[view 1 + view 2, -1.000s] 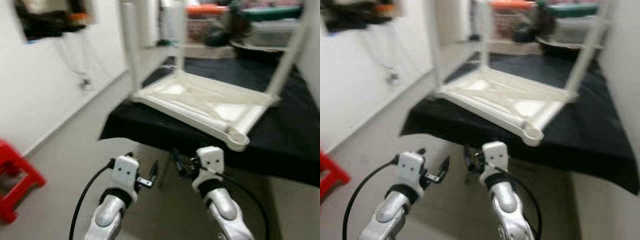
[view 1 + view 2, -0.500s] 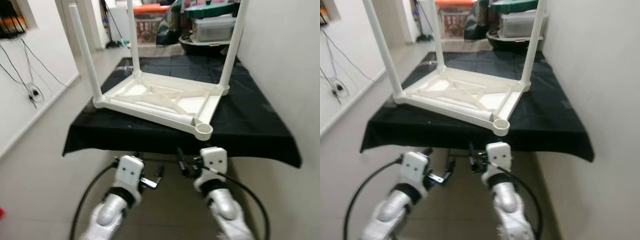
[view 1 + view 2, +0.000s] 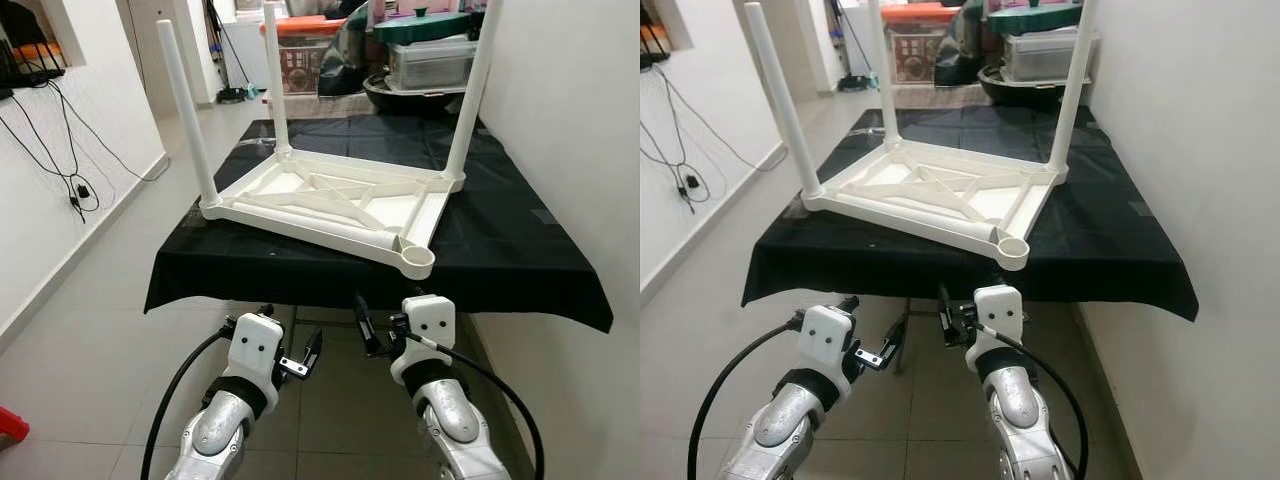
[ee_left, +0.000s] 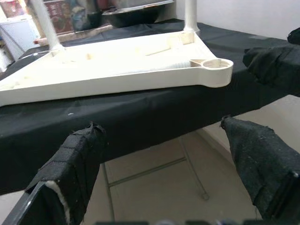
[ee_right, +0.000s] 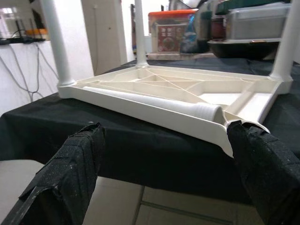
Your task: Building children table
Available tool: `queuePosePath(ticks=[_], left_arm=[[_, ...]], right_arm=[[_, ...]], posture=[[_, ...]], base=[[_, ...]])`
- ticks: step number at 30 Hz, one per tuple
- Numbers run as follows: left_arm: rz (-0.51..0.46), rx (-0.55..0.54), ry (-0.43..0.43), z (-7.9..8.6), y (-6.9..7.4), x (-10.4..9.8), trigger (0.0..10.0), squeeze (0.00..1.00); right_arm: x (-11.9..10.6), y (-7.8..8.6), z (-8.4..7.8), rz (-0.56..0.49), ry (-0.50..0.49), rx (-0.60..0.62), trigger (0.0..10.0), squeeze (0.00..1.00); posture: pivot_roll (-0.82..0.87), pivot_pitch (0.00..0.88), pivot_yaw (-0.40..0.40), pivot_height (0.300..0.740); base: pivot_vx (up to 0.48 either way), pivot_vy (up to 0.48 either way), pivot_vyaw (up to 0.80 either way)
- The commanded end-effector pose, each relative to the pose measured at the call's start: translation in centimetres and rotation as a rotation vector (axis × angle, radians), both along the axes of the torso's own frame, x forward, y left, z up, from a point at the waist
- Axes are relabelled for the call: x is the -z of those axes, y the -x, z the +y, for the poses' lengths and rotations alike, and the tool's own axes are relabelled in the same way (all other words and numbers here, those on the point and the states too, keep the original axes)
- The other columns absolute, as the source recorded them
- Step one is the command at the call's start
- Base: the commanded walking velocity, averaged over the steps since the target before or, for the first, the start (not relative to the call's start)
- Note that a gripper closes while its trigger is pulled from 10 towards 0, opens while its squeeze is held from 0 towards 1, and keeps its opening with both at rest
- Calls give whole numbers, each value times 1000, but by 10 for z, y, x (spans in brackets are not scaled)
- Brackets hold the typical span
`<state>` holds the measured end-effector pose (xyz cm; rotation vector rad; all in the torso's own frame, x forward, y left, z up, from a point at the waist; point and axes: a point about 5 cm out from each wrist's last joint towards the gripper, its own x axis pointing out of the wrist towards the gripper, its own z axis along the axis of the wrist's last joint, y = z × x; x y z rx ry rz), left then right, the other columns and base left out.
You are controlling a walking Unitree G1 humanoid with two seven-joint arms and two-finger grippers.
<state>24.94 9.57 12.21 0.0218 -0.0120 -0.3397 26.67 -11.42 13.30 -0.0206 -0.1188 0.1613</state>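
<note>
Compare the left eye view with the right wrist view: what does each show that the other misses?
Left eye view: both arms, with the left gripper and right gripper held low before the black cloth, and a red thing on the floor. Right wrist view: the loose leg and its ribbed end close up, between open fingers. Shared: the upturned white table, three legs standing, on the cloth.
</note>
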Motion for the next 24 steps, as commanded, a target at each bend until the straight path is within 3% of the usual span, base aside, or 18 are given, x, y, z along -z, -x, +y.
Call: queuePosePath(ticks=[1, 6, 24], left_arm=[[-8, -12, -13, 3, 0, 0, 10000, 0], [-6, -16, -13, 3, 0, 1, 10000, 0], [2, -28, -6, 6, -2, 3, 10000, 0]], right_arm=[[2, 1, 1, 7, -9, 5, 10000, 0], [4, 2, 0, 11, -10, 10, 10000, 0], [3, 1, 1, 7, -20, 20, 10000, 0]], posture=[[-15, 0, 37, 740], [-17, 0, 37, 740], [2, 0, 32, 740]], base=[[0, 0, -800], [0, 0, -800], [0, 0, 0]])
